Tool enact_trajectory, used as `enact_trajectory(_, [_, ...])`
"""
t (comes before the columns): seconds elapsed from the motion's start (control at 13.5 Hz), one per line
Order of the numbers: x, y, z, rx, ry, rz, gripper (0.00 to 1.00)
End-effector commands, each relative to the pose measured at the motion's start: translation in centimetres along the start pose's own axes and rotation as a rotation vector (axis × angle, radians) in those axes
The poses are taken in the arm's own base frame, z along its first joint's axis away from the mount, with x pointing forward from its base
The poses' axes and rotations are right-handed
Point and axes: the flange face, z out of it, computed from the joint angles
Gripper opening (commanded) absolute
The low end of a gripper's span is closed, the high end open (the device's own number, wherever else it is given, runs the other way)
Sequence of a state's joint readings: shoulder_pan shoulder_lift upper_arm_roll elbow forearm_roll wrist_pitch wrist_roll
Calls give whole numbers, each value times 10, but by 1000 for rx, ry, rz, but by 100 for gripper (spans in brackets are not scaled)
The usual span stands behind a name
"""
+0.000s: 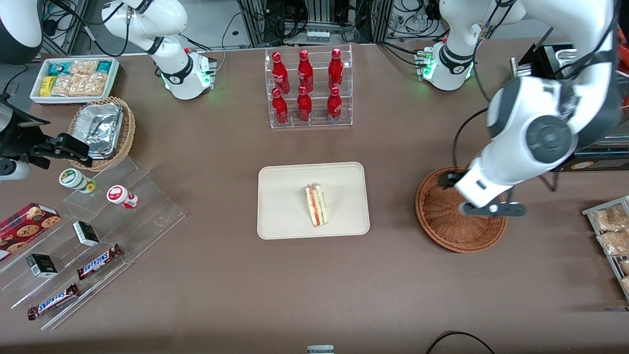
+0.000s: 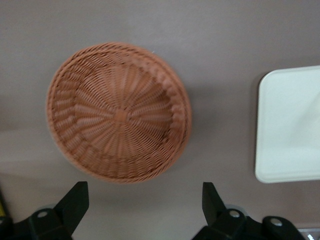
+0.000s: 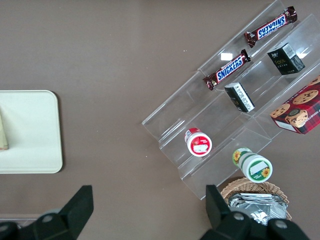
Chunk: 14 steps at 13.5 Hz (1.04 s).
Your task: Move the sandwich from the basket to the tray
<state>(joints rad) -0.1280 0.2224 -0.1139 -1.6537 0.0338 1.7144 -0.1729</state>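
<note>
The sandwich (image 1: 316, 204), a pale wedge with red and green filling, lies on the cream tray (image 1: 280, 221) in the middle of the table. The reddish-brown wicker basket (image 1: 449, 227) stands empty toward the working arm's end; it also shows in the left wrist view (image 2: 119, 112), with a corner of the tray (image 2: 290, 125) beside it. My left gripper (image 2: 145, 200) hangs above the basket, open and empty; its black fingers (image 2: 74, 202) stand wide apart over bare table. In the front view the gripper (image 1: 484, 206) sits over the basket's rim.
A clear rack of red bottles (image 1: 308, 88) stands farther from the front camera than the tray. Toward the parked arm's end are a clear stepped shelf with snack bars (image 1: 98, 260), a tan basket of foil containers (image 1: 103, 130) and a white snack box (image 1: 73, 78). Bagged snacks (image 1: 612, 231) lie at the working arm's end.
</note>
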Motion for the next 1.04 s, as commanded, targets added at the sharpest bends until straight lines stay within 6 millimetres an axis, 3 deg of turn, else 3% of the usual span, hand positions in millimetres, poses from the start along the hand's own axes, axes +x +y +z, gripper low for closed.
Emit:
enact_trajectory(0.0, [-30, -12, -15, -7, -18, 63, 100])
enact_trajectory(0.22, [-60, -38, -46, -1, -48, 88, 100])
enact_trajectory(0.3, [-66, -64, -53, -7, -62, 76, 100])
enact_trajectory(0.59, [-95, -87, -81, -3, -79, 48, 100])
enact_trajectory(0.97, [-98, -115, -100, -13, -40, -5, 100])
